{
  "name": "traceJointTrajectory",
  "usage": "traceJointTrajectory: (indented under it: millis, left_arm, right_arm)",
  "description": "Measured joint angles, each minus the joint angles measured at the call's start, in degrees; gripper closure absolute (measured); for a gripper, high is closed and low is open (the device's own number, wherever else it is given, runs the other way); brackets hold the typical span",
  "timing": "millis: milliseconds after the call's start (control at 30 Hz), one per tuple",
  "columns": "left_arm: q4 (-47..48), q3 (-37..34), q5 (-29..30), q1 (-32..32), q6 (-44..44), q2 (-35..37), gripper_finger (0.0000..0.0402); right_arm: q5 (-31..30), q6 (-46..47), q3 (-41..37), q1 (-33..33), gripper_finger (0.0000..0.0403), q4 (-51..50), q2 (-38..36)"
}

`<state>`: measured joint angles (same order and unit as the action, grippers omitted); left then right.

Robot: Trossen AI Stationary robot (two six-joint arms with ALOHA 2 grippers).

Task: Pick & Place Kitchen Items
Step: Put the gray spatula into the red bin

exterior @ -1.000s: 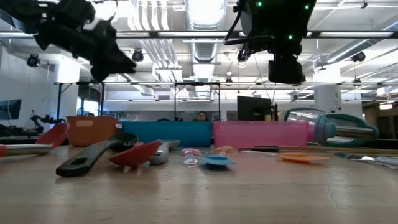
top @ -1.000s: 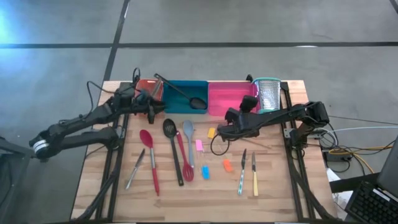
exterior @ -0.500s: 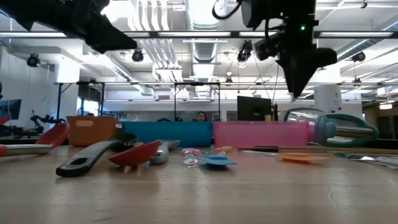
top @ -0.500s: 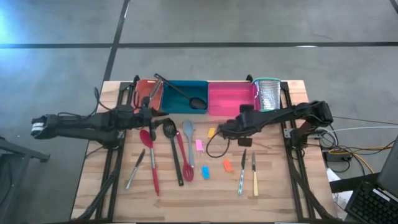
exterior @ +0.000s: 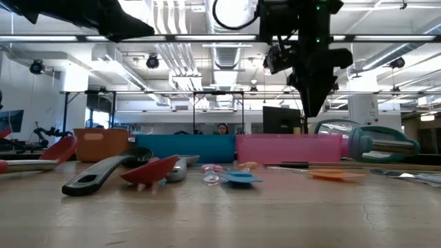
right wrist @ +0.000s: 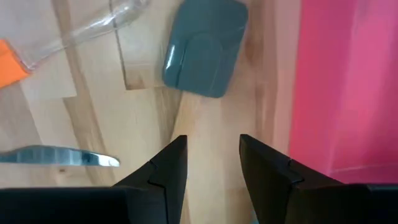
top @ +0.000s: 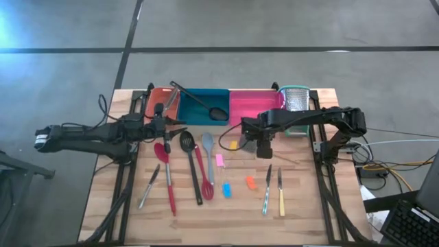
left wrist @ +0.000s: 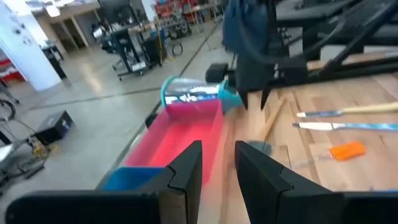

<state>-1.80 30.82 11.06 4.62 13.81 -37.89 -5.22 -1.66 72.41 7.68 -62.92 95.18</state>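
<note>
Several slim utensils lie flat on the wooden table (top: 302, 206): a red spoon (top: 163, 154), a black slotted spoon (top: 188, 144), a grey spatula (top: 208, 145), three knives (top: 274, 192) and small coloured tools. A black ladle (top: 202, 105) rests in the teal tray (top: 204, 98). My left gripper (top: 176, 129) hovers level above the spoon heads, pointing toward the table's right; in its wrist view it stands open (left wrist: 217, 169) with nothing between the fingers. My right gripper (top: 264, 149) points straight down, open (right wrist: 213, 158), high above a small grey spatula head (right wrist: 205, 46) beside the pink tray (right wrist: 348, 87).
An orange tray (top: 162, 101), the teal tray and the pink tray (top: 252, 110) line the far edge, with a metal grater (top: 296, 101) at the far right. A knife blade (right wrist: 59, 155) and an orange tool (right wrist: 9, 65) lie near the right gripper. The near edge of the table is bare.
My left gripper has swung from over the orange tray toward the table's near edge and rolled; it now hangs above the spoon heads. My right gripper has tipped from pointing toward the table's left to pointing straight down, and has moved down and toward the table's near edge.
</note>
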Motion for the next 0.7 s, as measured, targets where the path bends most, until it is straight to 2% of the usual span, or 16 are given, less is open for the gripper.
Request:
traceJointTrajectory:
  millis: [167, 433, 700]
  left_arm:
    - [-1.6, -0.1, 0.0, 0.0, 3.4, -0.3, 0.0303]
    - [-4.1, -0.1, 0.0, 0.0, 6.0, -0.6, 0.0303]
    - [-3.8, -0.6, 0.0, 0.0, 5.1, -0.7, 0.0303]
  right_arm:
    - [3.9, 0.7, -4.2, 1.8, 0.0253, 1.4, -0.1]
    - [4.7, 5.8, -9.3, 1.6, 0.0238, 5.4, -0.1]
    - [5.3, 6.0, -14.0, 1.6, 0.0219, 12.5, -0.1]
